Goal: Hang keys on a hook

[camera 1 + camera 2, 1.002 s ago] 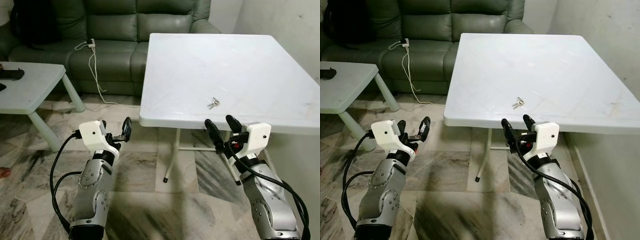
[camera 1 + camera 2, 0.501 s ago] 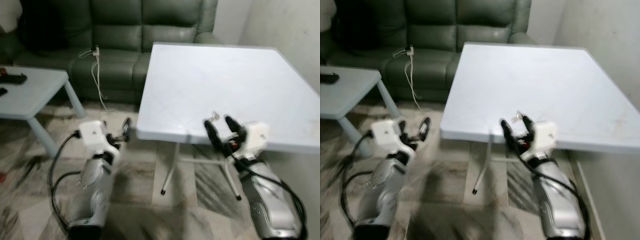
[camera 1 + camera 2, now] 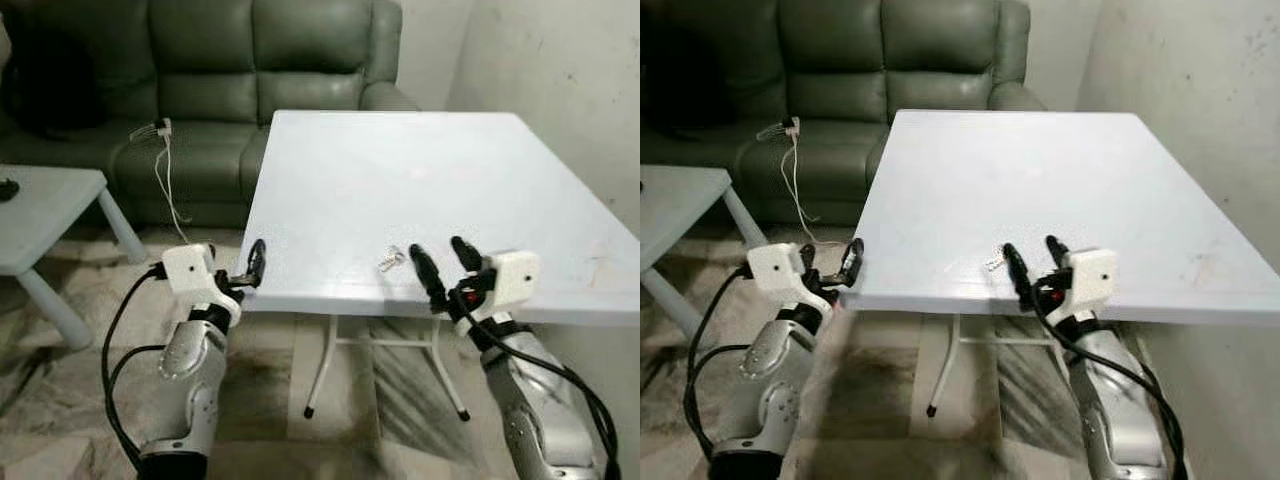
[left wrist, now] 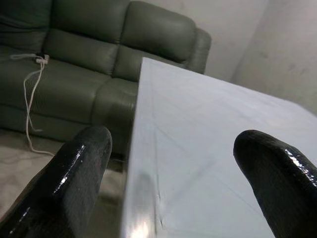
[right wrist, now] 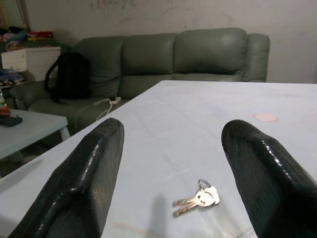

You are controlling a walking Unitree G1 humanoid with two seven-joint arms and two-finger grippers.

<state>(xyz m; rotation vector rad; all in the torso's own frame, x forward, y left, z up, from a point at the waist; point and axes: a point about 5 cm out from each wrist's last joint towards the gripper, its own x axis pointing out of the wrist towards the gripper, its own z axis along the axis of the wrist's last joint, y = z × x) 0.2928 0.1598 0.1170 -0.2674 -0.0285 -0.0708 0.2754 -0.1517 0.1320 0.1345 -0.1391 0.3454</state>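
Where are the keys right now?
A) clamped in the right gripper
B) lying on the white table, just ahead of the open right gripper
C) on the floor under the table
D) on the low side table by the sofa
B: the keys lie flat on the white table near its front edge, with the right gripper open just short of them and not touching.
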